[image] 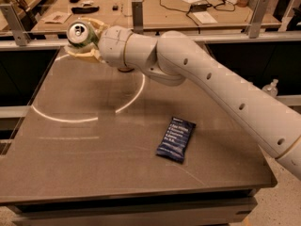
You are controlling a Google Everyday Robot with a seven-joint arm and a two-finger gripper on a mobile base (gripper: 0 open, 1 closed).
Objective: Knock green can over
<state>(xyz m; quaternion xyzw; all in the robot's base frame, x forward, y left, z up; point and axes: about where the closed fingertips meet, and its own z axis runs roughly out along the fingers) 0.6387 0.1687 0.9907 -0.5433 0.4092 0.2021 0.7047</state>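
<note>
The green can (77, 33) is at the table's far left corner, tipped so its silver top and pull tab face the camera. My gripper (82, 37) is shut on the can, with one pale finger (81, 54) under it and the other above it. I cannot tell whether the can's base touches the table (94, 173). The white arm reaches in from the lower right across the table.
A dark blue snack packet (176, 138) lies right of the table's middle. A white curved line (84, 119) marks the tabletop. Metal rail posts (137, 15) stand along the back edge, with a cluttered bench behind. A plastic bottle (272, 86) stands off the table at right.
</note>
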